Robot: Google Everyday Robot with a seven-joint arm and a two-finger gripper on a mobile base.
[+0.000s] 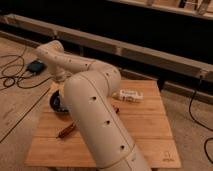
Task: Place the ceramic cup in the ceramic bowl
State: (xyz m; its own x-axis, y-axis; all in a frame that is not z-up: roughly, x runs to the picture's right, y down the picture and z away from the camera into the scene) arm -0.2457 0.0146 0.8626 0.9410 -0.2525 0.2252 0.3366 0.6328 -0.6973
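The dark blue-black ceramic bowl sits at the left edge of the wooden table, mostly hidden behind my cream arm. The arm bends back from its elbow to the left and comes down over the bowl. My gripper is at the end of that wrist, just above the bowl, largely covered by the arm's thick link. The ceramic cup is hidden from view.
A white oblong thing with dark marks lies at the table's back. A reddish-brown stick-like object lies at the front left. Cables and a dark box lie on the floor at left. A long bench runs behind.
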